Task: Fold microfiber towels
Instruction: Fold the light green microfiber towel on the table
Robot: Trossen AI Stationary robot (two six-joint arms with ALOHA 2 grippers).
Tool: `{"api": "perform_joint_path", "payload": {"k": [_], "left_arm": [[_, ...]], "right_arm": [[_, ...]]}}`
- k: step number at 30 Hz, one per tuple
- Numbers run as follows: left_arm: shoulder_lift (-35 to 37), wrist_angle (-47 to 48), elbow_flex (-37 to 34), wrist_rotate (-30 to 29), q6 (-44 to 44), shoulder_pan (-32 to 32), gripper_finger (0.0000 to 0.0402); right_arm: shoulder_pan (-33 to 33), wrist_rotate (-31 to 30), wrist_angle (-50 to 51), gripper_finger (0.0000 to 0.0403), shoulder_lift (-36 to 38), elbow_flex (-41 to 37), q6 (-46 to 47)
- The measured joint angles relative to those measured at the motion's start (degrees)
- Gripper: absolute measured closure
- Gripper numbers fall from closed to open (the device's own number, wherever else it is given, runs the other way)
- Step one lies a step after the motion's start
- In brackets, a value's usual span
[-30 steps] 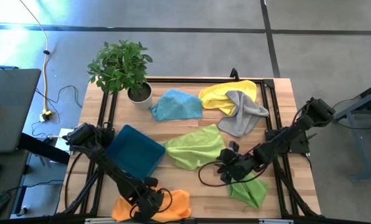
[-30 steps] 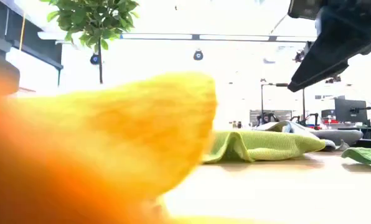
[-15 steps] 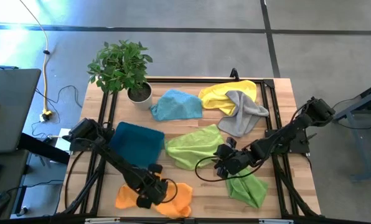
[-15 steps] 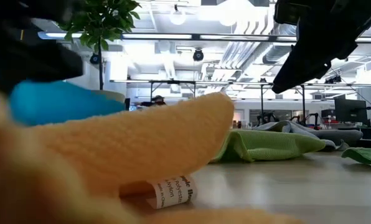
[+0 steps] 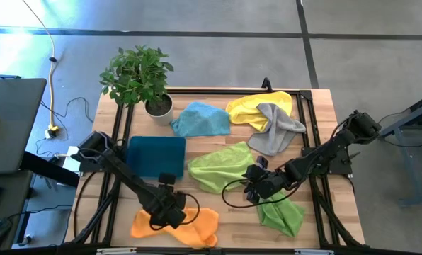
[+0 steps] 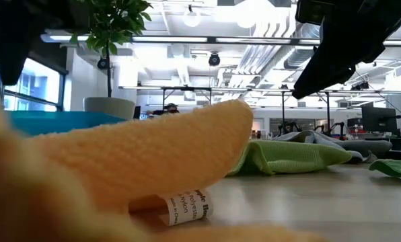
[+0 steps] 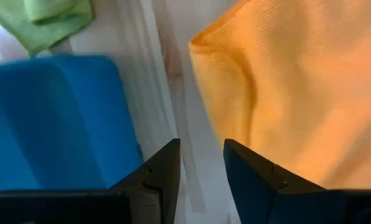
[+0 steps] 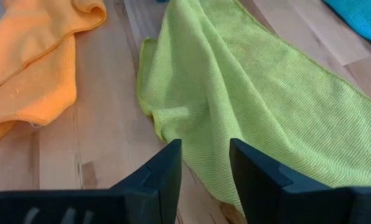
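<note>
Both tools hang empty with fingers apart, the left tool (image 5: 170, 210) over the crumpled orange towel (image 5: 204, 225), the right tool (image 5: 255, 185) by a lime green towel (image 5: 218, 166); folding not yet begun, next a corner grasp.

A lab or workshop hall; exposed ceiling ducts (image 6: 254, 57) and strip lights run overhead. A grey concrete floor (image 5: 218, 18) surrounds the wooden desk (image 5: 229, 216); more metal-framed benches (image 6: 187, 97) stand behind.
</note>
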State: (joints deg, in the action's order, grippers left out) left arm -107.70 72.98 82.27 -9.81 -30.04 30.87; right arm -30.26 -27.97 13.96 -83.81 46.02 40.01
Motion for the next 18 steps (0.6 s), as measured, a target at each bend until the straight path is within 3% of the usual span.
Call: {"api": "perform_joint_path", "payload": {"k": [6, 13, 18], "left_arm": [[0.0, -2.1, -4.6, -3.0, -2.2, -0.6, 0.0289], [0.0, 1.6, -2.3, -7.8, -3.0, -0.8, 0.0289], [0.0, -5.1, -0.8, -7.6, -3.5, -0.8, 0.0289]], "right_arm": [[0.0, 0.0, -0.1, 0.0276, 0.0, 0.0, 0.3], [0.0, -0.1, -0.2, 0.0276, 0.0, 0.0, 0.4], [0.0, 1.7, -5.0, 0.0276, -1.4, 0.0, -2.5]]}}
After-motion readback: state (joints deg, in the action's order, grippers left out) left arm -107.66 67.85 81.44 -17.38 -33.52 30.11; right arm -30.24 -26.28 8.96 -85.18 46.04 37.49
